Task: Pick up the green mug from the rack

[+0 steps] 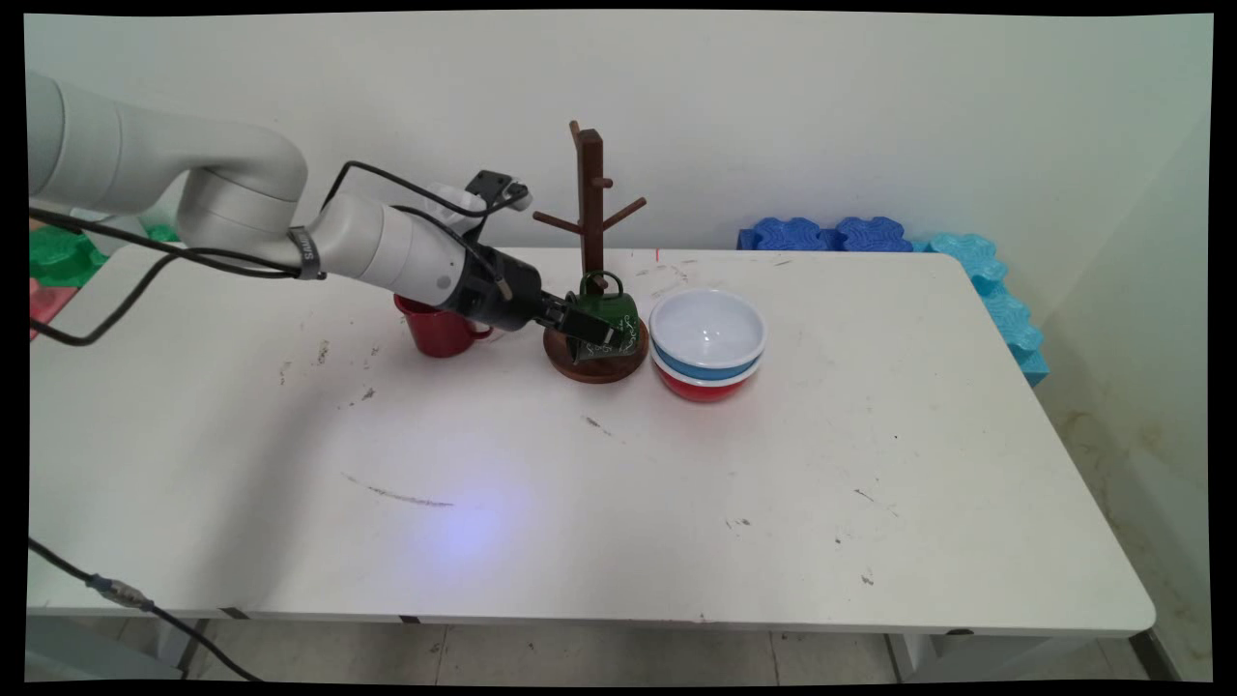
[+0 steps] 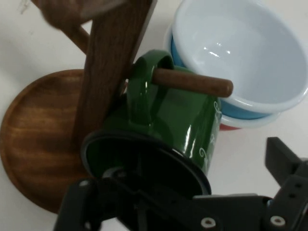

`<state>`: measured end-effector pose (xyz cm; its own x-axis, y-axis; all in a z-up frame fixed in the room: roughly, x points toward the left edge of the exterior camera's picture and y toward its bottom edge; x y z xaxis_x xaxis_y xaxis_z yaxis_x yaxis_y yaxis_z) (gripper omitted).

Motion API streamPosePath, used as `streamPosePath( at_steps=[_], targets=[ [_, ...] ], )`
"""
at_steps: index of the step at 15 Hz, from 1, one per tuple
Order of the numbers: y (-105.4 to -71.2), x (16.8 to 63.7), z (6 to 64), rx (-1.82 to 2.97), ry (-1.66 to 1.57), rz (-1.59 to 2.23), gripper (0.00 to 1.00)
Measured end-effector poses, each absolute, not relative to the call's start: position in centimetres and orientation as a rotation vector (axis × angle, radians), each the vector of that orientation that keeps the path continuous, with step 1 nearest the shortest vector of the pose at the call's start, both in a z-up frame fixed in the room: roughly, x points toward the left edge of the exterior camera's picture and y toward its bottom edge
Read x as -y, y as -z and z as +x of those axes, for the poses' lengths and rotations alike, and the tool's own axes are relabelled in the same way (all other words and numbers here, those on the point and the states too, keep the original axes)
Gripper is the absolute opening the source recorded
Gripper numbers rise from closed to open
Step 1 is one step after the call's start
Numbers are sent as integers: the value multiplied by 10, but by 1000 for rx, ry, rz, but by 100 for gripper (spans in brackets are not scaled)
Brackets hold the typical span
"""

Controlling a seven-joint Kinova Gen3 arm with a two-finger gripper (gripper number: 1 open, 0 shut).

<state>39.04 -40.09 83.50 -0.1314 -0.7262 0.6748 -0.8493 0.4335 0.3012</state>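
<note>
A red cup (image 1: 437, 329) stands on the white desk (image 1: 618, 503) at the left, partly behind the arm. Just right of it, the black tool (image 1: 580, 329) holds a green mug (image 1: 607, 314) by its rim, one finger inside the mug and one outside. The mug's handle hangs on a low peg of the brown wooden mug tree (image 1: 591, 251), just above the tree's round base. Right of the tree sits a stack of bowls (image 1: 707, 343), white-blue on top, red below. Blue foam blocks (image 1: 976, 271) lie at the far right.
</note>
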Motion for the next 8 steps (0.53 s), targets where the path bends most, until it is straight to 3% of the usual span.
streamPosePath(
  at_steps=[1,2,8],
  targets=[
    [-834,403,390,1893,-193,1333,100],
    [-833,404,389,1890,-190,1332,0],
    [-831,407,388,1885,-184,1327,0]
  ],
)
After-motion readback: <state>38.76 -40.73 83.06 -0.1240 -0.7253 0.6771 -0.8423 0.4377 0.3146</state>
